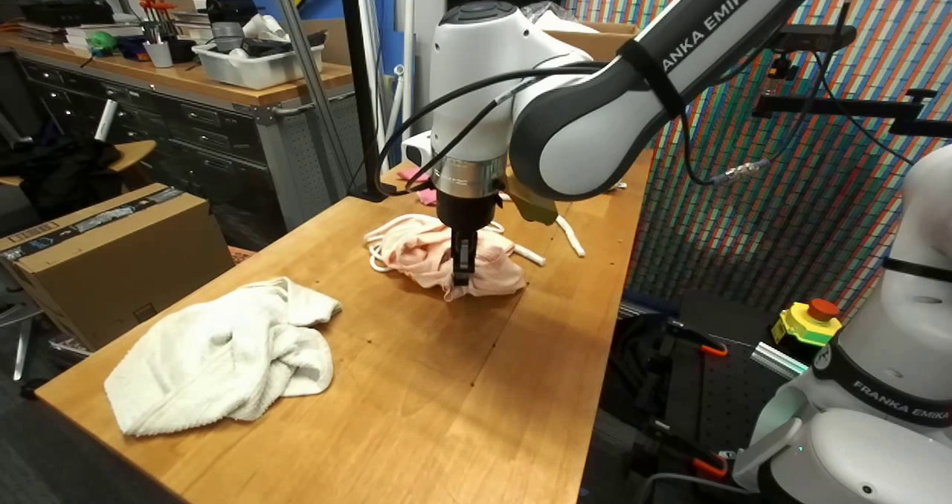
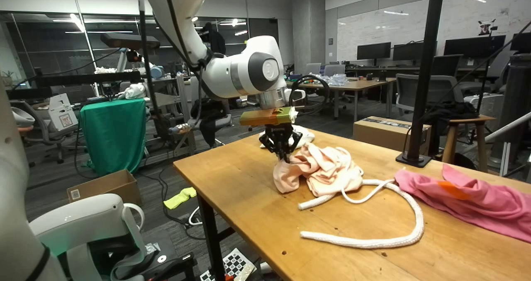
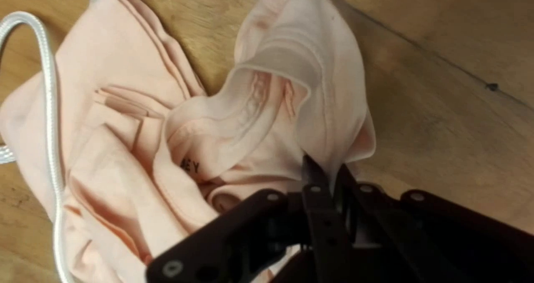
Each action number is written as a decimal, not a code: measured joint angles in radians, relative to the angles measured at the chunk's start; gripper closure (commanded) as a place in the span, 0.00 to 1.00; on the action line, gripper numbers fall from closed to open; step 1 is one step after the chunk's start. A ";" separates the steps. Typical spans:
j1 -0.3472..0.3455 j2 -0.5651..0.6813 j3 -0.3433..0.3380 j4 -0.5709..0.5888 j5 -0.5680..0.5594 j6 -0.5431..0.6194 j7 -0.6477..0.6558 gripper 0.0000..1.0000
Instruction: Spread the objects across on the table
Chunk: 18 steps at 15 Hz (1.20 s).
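Note:
A crumpled peach cloth lies on the wooden table; it also shows in the other views. My gripper points down at one end of it. In the wrist view the fingertips are close together with a pinched peach fold between them. A white towel lies bunched at one table end, partly hidden behind the gripper in an exterior view. A white rope curves out from under the peach cloth. A pink cloth with an orange patch lies beyond the rope.
A black post stands on a base at the table's edge near the pink cloth. A cardboard box stands beside the table near the towel. The robot base and a red emergency button stand off another table side.

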 measured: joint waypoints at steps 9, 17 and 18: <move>-0.006 -0.089 0.017 0.035 0.191 -0.080 -0.141 0.94; -0.062 -0.238 -0.048 0.069 0.076 -0.005 -0.040 0.94; -0.069 -0.252 -0.052 0.072 0.063 0.008 -0.023 0.94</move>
